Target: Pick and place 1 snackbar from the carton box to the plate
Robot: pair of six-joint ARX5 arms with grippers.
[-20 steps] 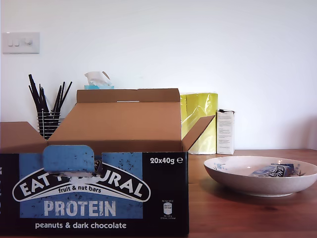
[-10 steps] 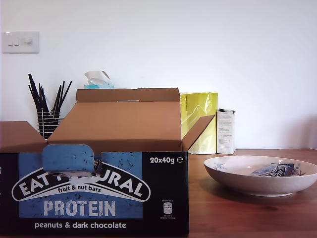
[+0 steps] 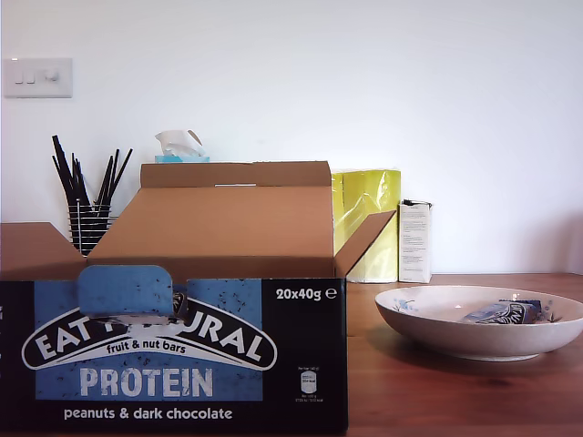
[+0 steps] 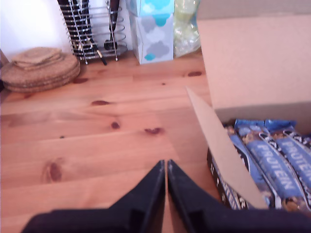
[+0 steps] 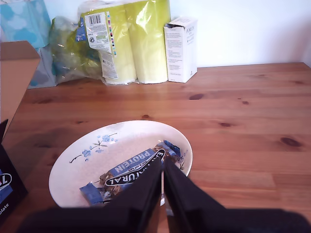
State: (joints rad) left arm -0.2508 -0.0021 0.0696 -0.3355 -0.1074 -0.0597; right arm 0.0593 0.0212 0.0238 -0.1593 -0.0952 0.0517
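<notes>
Placed already, by the look of it: one snackbar point(image 5: 130, 173) lying in the plate point(image 5: 82, 167), more left in the carton box point(image 4: 252, 68), both sets of jaws closed and empty.

2 pairs of matte black tapered fingers point(image 4: 156, 187) point(image 5: 148, 187), wedge-shaped, smooth, on wider black bases.

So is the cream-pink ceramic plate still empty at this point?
No, not empty. The cream-pink floral ceramic plate already holds a blue-wrapped snackbar, seen in the second wrist view and above the rim in the exterior view.
</notes>
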